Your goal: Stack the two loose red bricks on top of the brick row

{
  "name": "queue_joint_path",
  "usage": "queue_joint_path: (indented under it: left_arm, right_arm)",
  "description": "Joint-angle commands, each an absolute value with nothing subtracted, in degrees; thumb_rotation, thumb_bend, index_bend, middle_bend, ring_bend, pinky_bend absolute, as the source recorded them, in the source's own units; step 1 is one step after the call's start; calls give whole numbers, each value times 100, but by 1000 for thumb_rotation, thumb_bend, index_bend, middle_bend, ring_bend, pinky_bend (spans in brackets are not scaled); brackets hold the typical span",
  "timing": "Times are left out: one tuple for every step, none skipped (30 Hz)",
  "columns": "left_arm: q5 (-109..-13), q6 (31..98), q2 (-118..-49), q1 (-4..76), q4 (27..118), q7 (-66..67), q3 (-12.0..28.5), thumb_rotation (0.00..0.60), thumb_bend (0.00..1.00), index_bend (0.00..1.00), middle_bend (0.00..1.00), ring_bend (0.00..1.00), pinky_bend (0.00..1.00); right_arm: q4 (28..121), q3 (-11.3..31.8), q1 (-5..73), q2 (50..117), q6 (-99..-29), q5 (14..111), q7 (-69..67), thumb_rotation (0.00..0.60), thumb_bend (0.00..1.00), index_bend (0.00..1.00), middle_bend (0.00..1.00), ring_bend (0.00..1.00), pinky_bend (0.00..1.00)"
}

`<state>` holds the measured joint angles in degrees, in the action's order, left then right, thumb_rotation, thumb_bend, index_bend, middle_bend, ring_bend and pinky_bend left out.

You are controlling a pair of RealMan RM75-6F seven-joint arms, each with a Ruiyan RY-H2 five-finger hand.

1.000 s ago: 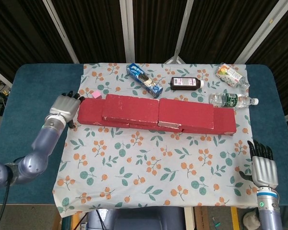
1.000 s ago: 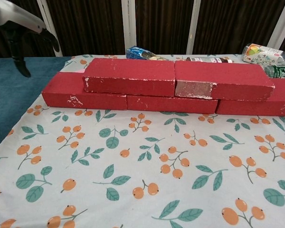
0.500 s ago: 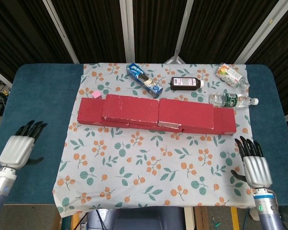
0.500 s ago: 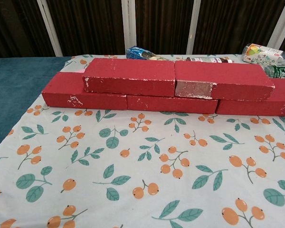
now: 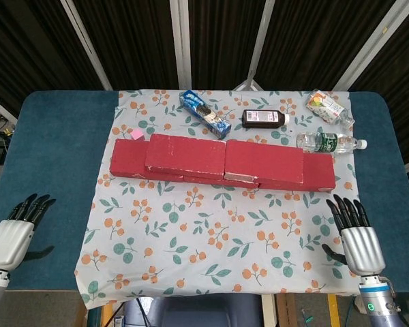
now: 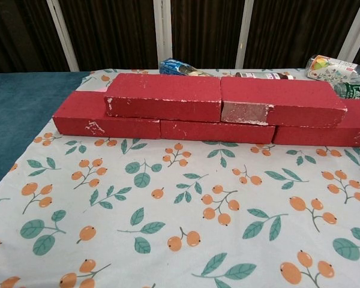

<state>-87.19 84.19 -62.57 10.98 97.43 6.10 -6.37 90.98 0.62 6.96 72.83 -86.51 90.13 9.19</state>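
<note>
Atop the brick row (image 5: 221, 178), two red bricks (image 5: 185, 156) look heavy, rigid, end-graspable; both hands (image 5: 360, 243) empty, fingers apart.

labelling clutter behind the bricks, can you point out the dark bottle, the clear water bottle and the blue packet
dark bottle (image 5: 264, 118), head view, on its label.
clear water bottle (image 5: 329, 143), head view, on the middle of its body.
blue packet (image 5: 204, 114), head view, on its printed top face.
</note>
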Motion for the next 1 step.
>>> queue_joint_path:
  left_arm:
    - [-8811,8522,-6256,1036,9737,620,-636,600,0,122,71,0,136]
  right_arm:
    - [9117,72,676,7289,-8680,9019,914,600,202,0,0,0,0]
